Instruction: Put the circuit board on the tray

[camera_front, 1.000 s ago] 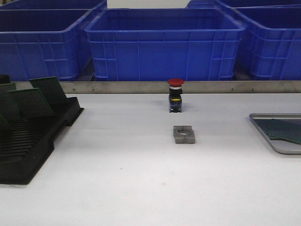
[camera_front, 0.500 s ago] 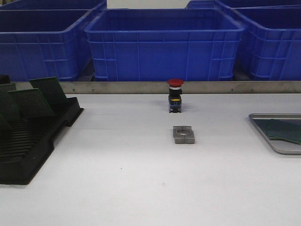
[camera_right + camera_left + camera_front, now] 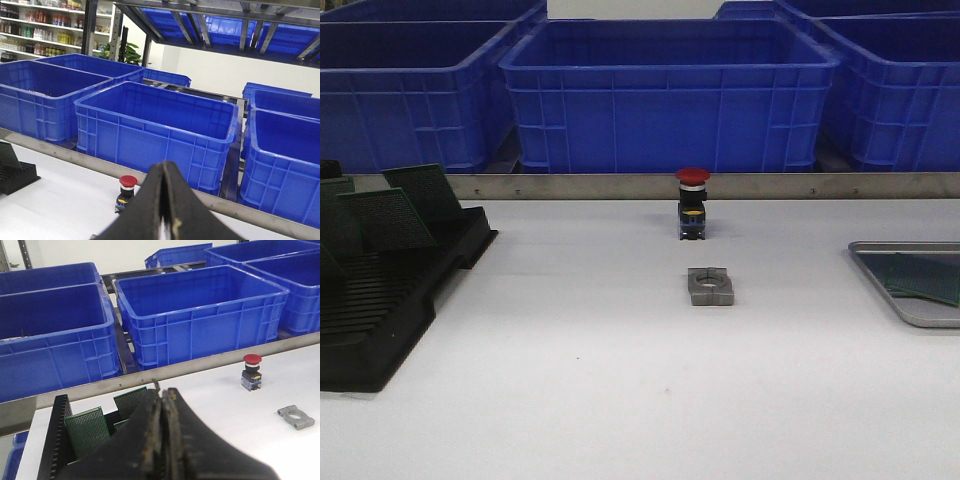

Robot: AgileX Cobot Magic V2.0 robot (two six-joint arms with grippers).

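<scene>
I see tray (image 3: 910,315) with green perforated board (image 3: 926,277) lower right, no gripper near | both grippers (image 3: 162,405) (image 3: 164,200) pinched together (empty) | tray smooth grey metal

White tabletop (image 3: 620,400) edged by a metal rail (image 3: 620,185); blue plastic crates (image 3: 670,95) behind it. Beyond, a white wall (image 3: 220,70) and stocked shelves (image 3: 40,32).

Front low over table — wrists share red button (image 3: 693,177).
</scene>
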